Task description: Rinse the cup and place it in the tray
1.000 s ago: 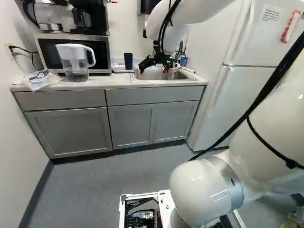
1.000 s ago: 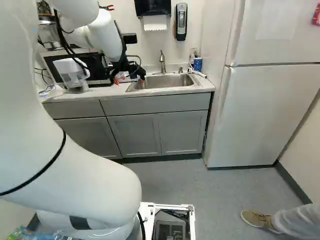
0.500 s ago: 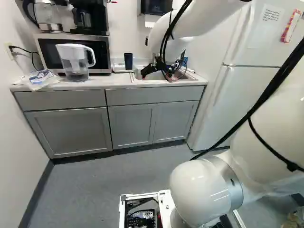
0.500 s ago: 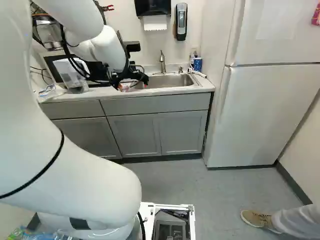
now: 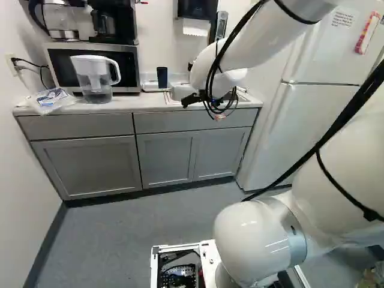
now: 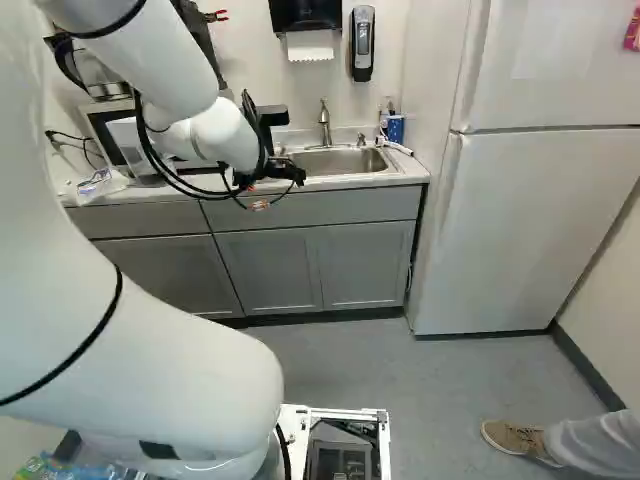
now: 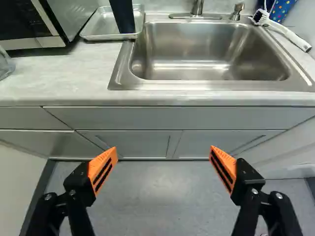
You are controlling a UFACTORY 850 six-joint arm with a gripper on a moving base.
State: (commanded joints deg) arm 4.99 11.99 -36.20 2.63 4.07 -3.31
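The cup (image 5: pixel 162 77) stands upright in the tray (image 7: pixel 106 24), its long axis vertical and its base down on the tray's sink-side part. It looks to me as if its mouth points up, though the rim is cut off in the wrist view and small in the left base view, so I would not swear to it.

The tray lies on the pale counter (image 7: pixel 54 78), between the microwave (image 5: pixel 90 66) and the steel sink (image 6: pixel 330 162), close against the sink's rim. The pitcher (image 5: pixel 94 78) stands in front of the microwave, and a white-handled brush (image 7: pixel 283 30) lies at the sink's other side. Grey cabinets (image 6: pixel 320 265) run below, with the white fridge (image 6: pixel 540 220) beside them and a grey floor (image 5: pixel 126 240) in front.

Against the frame from a second ago, the arm (image 5: pixel 240 54) has drawn the gripper (image 6: pixel 278 172) back from over the sink towards the base. The cup stands where it did, and the base has not moved. In the wrist view the gripper's fingers are wide apart, with nothing between the orange pads (image 7: pixel 102 169).
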